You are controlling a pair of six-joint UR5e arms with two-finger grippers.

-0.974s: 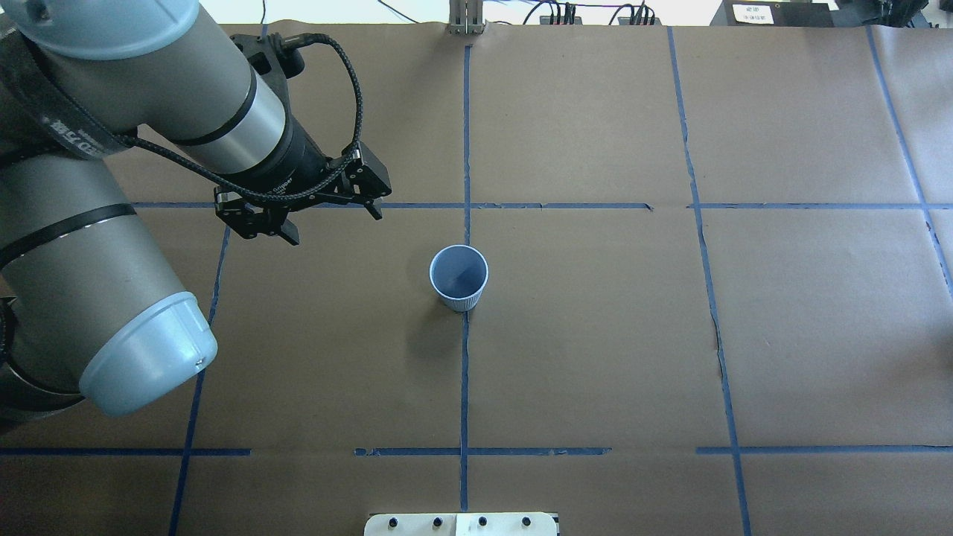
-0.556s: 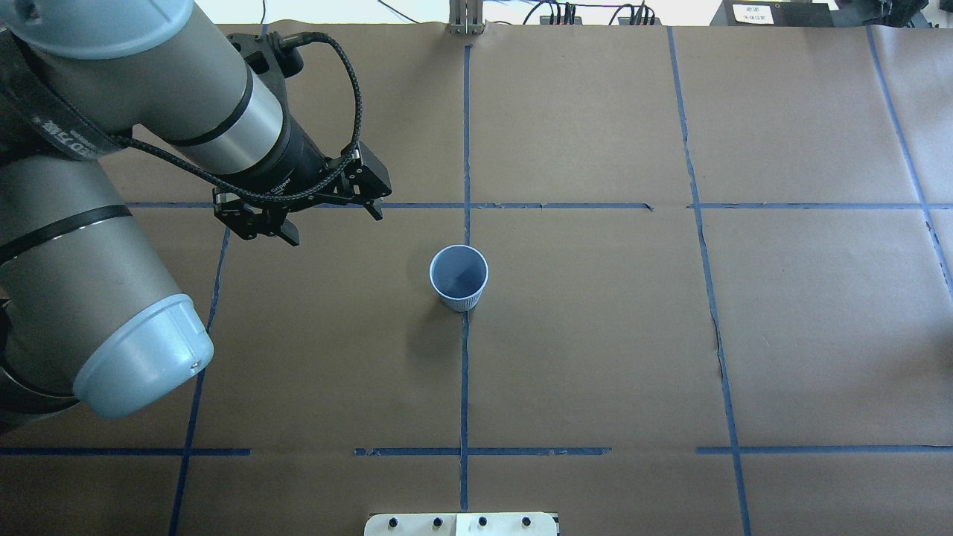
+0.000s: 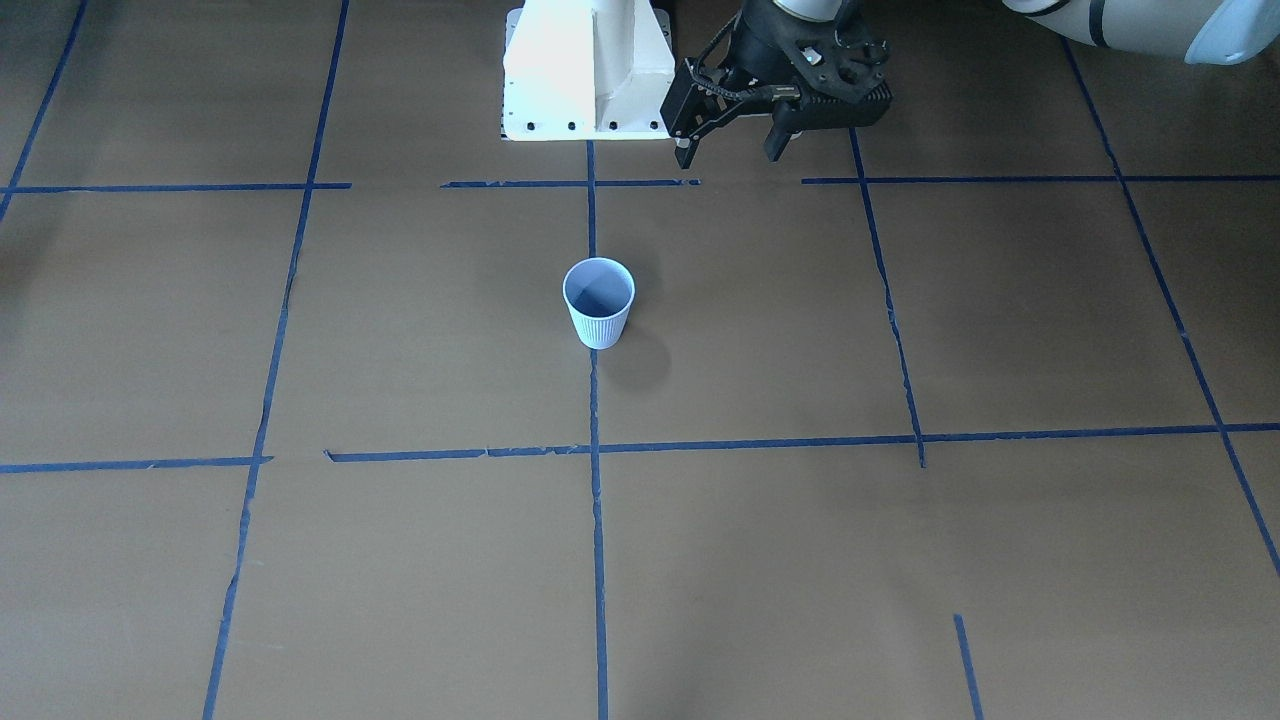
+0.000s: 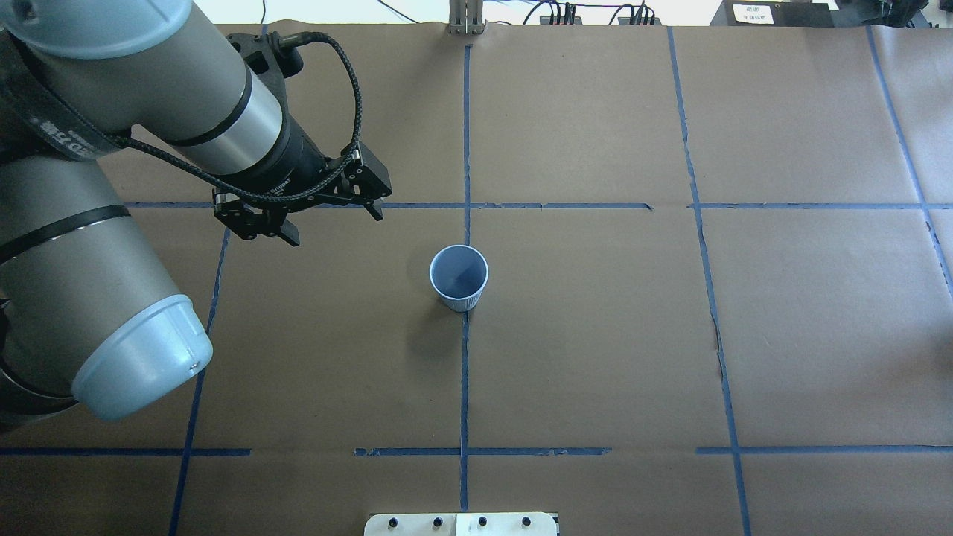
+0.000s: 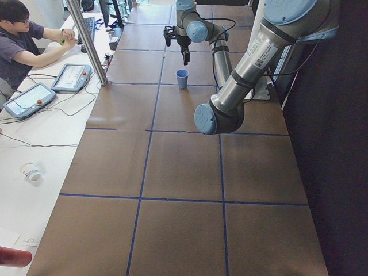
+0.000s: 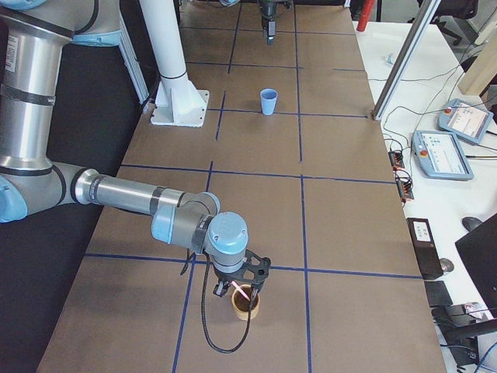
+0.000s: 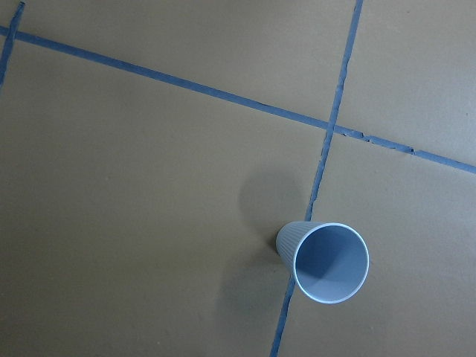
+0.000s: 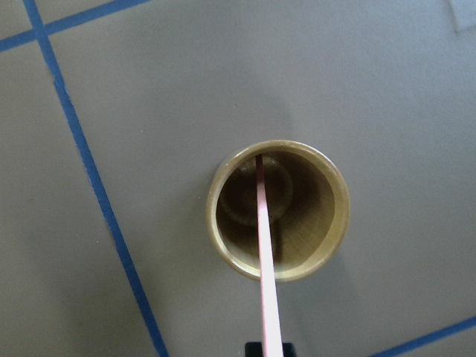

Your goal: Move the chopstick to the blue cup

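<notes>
The blue cup (image 4: 459, 277) (image 3: 598, 303) (image 7: 327, 260) stands upright at the table's middle on a tape line, with nothing in it. My left gripper (image 4: 335, 227) (image 3: 728, 157) hovers open and holds nothing, off to the cup's left and slightly beyond it in the overhead view. At the table's far right end, the pinkish chopstick (image 8: 263, 245) (image 6: 242, 294) leans inside a tan cup (image 8: 338, 216) (image 6: 250, 309). My right gripper (image 8: 268, 349) (image 6: 243, 291) is straight above that cup, dark fingertips shut on the chopstick's upper end.
Blue tape lines (image 4: 464, 134) divide the brown paper cover. The white robot base (image 3: 590, 70) (image 6: 175, 101) sits at the near edge. A person (image 5: 23, 46) sits at a side bench with teach pendants (image 5: 69, 77) (image 6: 466, 120) and cables.
The left arm's elbow has drifted slightly; its gripper stays open in the same spot. The blue cup has not moved.
</notes>
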